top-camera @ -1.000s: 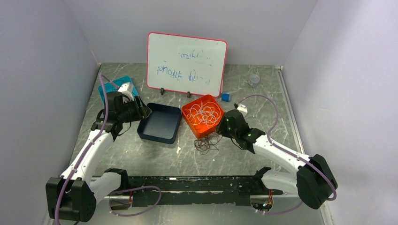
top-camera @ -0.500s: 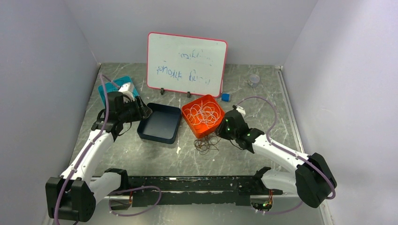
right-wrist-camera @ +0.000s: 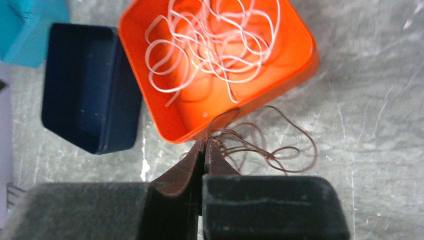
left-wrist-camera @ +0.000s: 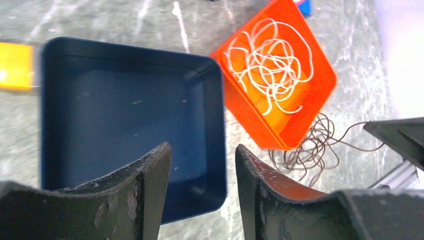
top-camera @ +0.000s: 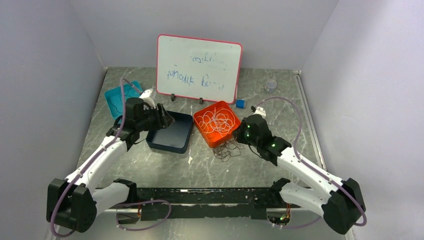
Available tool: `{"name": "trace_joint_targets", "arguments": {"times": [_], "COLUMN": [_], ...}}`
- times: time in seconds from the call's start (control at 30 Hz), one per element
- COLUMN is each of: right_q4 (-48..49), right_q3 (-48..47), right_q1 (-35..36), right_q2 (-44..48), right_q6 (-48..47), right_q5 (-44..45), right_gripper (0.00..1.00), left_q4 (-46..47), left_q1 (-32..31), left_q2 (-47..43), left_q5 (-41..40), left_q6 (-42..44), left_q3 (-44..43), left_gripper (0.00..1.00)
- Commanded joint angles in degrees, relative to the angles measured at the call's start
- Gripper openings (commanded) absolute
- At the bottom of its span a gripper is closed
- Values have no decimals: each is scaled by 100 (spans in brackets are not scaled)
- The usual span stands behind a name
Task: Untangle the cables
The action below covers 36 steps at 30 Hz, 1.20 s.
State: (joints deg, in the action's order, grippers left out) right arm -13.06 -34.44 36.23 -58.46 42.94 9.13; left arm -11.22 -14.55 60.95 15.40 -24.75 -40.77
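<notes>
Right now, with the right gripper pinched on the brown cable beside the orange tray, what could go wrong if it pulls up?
First, the brown cable lies in overlapping loops, so the right gripper, shut on a strand at the pile's edge, may tighten the tangle instead of freeing it. Second, one strand appears to loop close beside the orange tray; pulling could nudge the tray and stir the white cables inside.

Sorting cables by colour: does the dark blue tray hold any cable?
No, the dark blue tray shows only a bare floor in the left wrist view.
</notes>
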Motion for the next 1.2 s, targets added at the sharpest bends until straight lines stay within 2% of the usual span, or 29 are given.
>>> {"name": "trace_joint_targets", "arguments": {"times": [0.0,0.33,0.5,0.7,1.17], "right_q4": [-416,-739,-963,-1111,-837], "right_q3": [-398,-529,-800,-986,-1039], "right_q1": [-46,-43,-46,-41,-39], "right_q2": [390,1246,1550,1705,1847], "right_q6": [-733,-1138,-1195,-1076,-806], "right_q5": [121,-412,-352,-192,-387], "right_gripper": [0,0,0,0,0], "left_q4": [692,1993,2497,3103,3730], "left_q1": [-549,-2306,-2835,-3449,-3940], "left_q2": [239,1504,1874,2108,2810], "left_q5": [98,2,-5,-44,-581], "left_q6": [-315,-627,-657,-631,-562], "left_q3": [-198,-737,-820,-838,-1088], "left_gripper": [56,60,61,68,72]}}
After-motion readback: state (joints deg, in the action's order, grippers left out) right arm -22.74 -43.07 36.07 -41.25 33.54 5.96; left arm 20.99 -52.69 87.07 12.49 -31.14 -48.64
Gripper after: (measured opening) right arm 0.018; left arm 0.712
